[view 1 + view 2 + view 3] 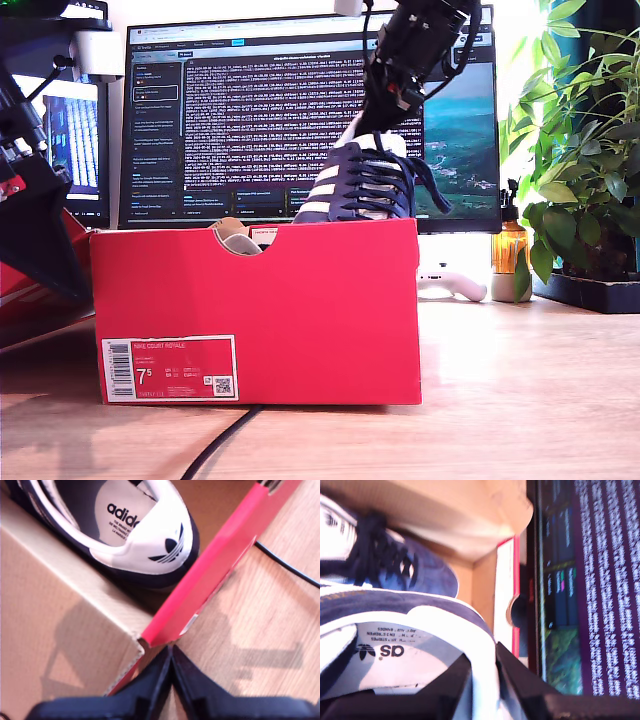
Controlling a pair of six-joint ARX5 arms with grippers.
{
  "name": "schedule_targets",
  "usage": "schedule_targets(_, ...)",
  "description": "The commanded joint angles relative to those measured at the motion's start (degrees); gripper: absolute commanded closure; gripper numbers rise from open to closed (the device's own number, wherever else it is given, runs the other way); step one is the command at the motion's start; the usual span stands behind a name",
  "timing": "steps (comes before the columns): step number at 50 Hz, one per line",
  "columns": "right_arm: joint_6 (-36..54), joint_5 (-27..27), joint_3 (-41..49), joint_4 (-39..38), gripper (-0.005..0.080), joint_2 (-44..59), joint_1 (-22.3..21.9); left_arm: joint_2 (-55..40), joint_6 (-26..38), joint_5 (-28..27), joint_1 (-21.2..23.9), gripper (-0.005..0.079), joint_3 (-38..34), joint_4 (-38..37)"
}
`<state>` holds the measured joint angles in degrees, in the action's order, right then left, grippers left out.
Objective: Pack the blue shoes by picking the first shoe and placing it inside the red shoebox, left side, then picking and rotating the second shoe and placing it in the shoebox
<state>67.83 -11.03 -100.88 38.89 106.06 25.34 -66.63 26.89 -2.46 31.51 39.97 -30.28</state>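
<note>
Hanging down from above the monitor (300,110), my second gripper (482,680) was clamped on the heel collar of the second shoe (362,180), which was held tilted over the red shoebox (255,310), partly above its rim toward the exterior view's right. My first gripper (171,667) was seen with jaws together and nothing between them, just outside a corner of the box. The first shoe (135,530) was lying inside the box. The box was standing on the wooden counter (520,380)
</note>
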Motion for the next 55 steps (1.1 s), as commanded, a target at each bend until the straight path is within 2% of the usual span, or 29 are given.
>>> schedule_targets(1,-0.26,-0.44,-1.11,-0.20,0.0764,1.99,0.09,-0.57,0.17,-0.09,0.15,0.0759,-0.17,0.31)
schedule_targets(16,-0.28,-0.46,-1.11,1.79,0.0764,5.11,0.44,-0.57,0.20,-0.09,0.15,0.0759,-0.17,0.33)
schedule_targets(55,-0.48,-0.61,-1.11,0.17,0.0764,11.56,2.03,-0.57,0.22,-0.09,0.15,0.0759,-0.17,0.31)
